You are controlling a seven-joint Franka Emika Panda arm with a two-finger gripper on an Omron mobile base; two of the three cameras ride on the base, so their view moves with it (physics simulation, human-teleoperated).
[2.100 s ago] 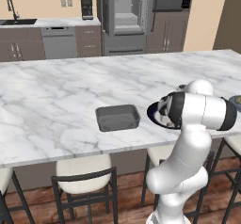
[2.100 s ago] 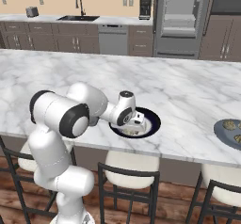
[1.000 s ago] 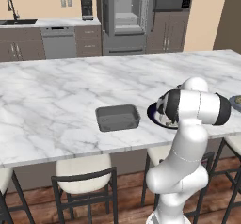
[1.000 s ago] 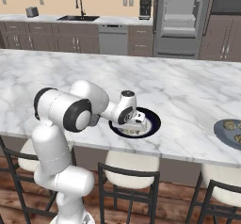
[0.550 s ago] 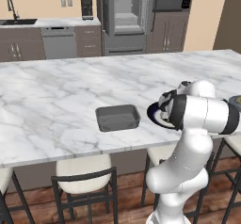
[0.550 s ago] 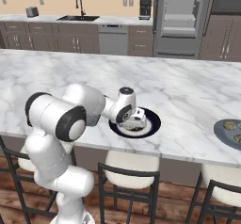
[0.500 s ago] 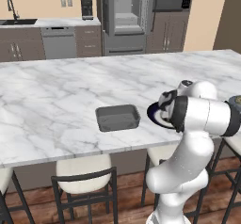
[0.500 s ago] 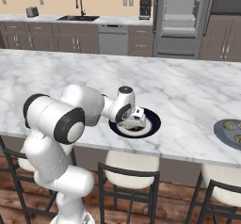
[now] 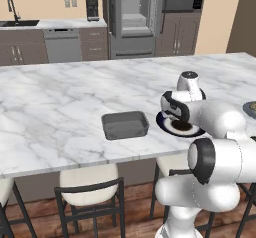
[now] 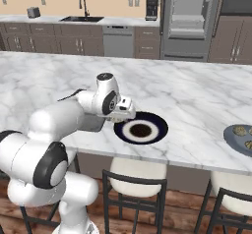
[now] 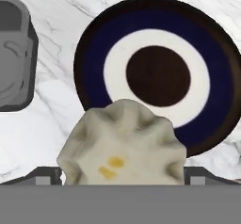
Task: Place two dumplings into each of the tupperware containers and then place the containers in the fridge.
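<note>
Glossy white rounded arm (image 9: pixel 215 127) with dark joint caps.

Even, bright rendered light throughout; no glare. No visible shadows on marble counter (image 9: pixel 60 117) beneath gripper (image 10: pixel 129 111). Base views sharp, slightly grainy. Hand view coarse: dumpling (image 11: pixel 123 143) between fingertips blurry, plate (image 11: pixel 89 63) beyond it soft-edged. No edge distortion.

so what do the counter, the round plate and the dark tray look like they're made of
Counter: polished marble by the look, white with grey veins.
Round plate: probably glazed ceramic, with smooth navy, white and dark rings.
Dark tray: likely matte plastic, uniform dark grey with rounded corners; metal can't be excluded.
</note>
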